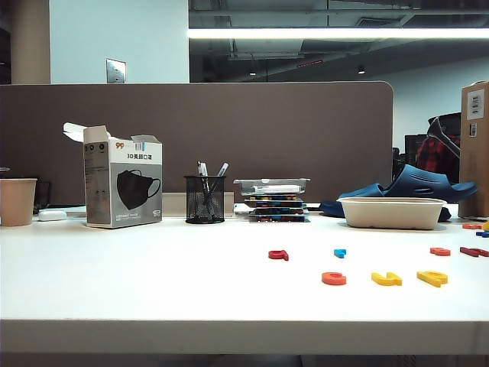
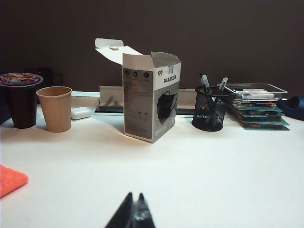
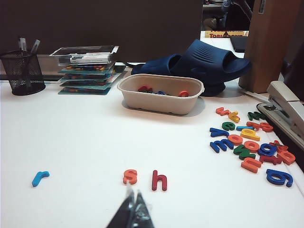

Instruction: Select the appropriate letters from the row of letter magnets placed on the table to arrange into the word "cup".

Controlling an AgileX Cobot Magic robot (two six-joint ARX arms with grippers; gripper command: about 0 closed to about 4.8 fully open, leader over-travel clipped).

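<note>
- The table (image 1: 153,283) carries an orange-red c (image 1: 334,278) and two yellow letters (image 1: 386,278) side by side near its front: "cup" looks arranged.
- Left gripper (image 2: 134,213) is pinched closed, empty, well short of the mask box (image 2: 151,97).
- Right gripper (image 3: 133,209) is likewise closed and empty, held back in front of the letter magnets.

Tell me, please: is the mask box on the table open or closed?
Open. The mask box stands upright on the table, and its top flaps are lifted up and folded back.
</note>
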